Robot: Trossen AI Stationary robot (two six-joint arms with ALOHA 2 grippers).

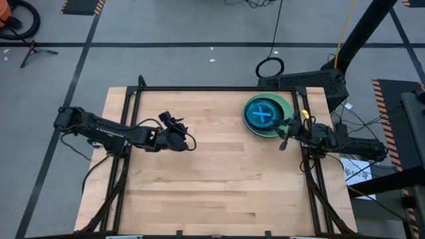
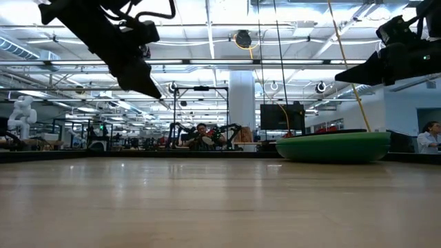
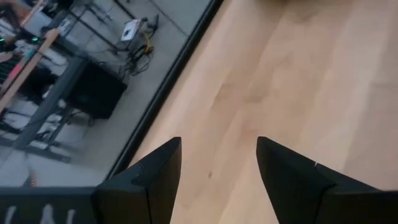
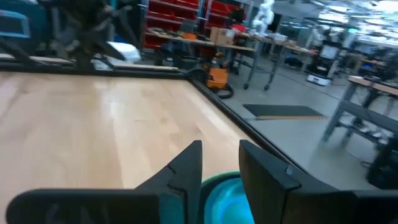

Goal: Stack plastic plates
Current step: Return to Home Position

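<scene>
The plastic plates stand in one stack point(image 1: 265, 114) on the table's far right part. A cyan-blue plate lies on top, with dark green and mint green rims showing under it. In the low view the stack point(image 2: 334, 146) shows as a green mound resting flat on the wood. My right gripper point(image 1: 283, 139) hovers just off the stack's near right rim, raised point(image 2: 341, 79), fingers a little apart point(image 4: 219, 152); the cyan plate point(image 4: 224, 193) shows below them. My left gripper point(image 1: 191, 142) hangs open over bare wood at the table's middle left point(image 3: 217, 155), well above it point(image 2: 155, 91).
Bare wood point(image 1: 219, 179) stretches across the table's middle and near side. Black frame rails point(image 1: 199, 89) run along the far edge and both sides. Cables lie by the right arm's base, and a yellow cord hangs beyond the table's far right corner. People sit in the room beyond point(image 2: 201, 136).
</scene>
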